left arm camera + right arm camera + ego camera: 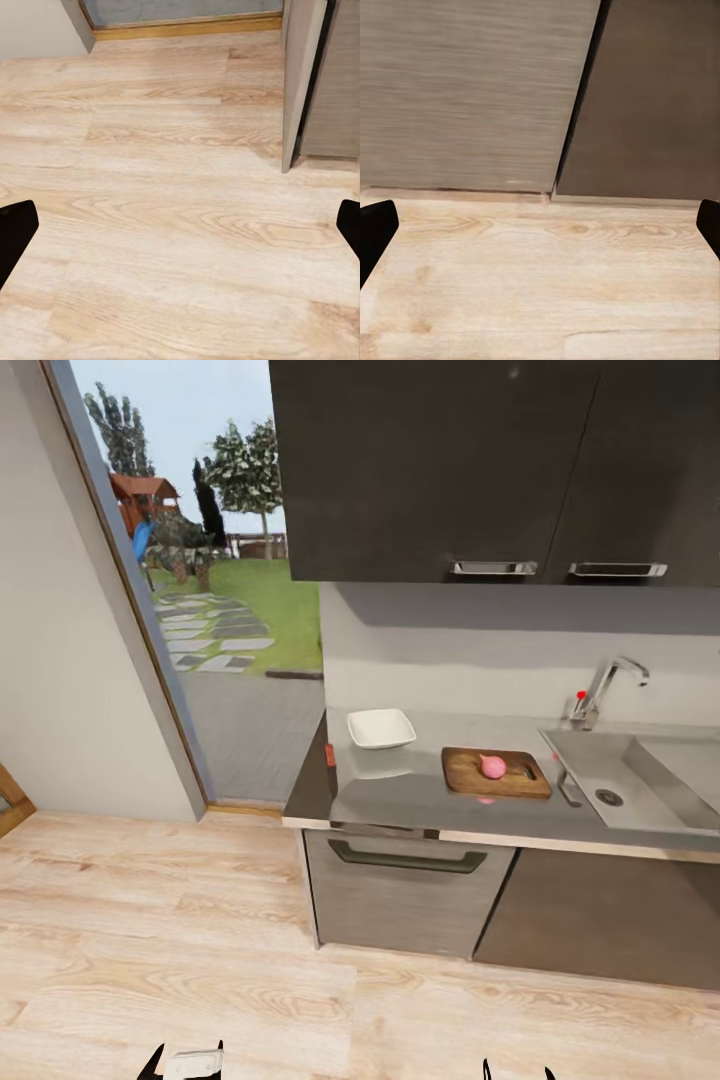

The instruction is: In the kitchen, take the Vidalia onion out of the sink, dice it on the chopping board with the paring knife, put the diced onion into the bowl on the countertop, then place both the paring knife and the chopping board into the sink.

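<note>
Onion (492,766) sits on the chopping board (470,773), counter (400,795) bowl (381,728) left; both grippers' fingers (15,232) (375,232) spread wide, empty.

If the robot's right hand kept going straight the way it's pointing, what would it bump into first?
Probably the wooden floor, just in front of the dark cabinet fronts. The right hand is open, empty and angled downward, with nothing between its fingers and the planks. How far off the floor lies is hard to judge.
</note>
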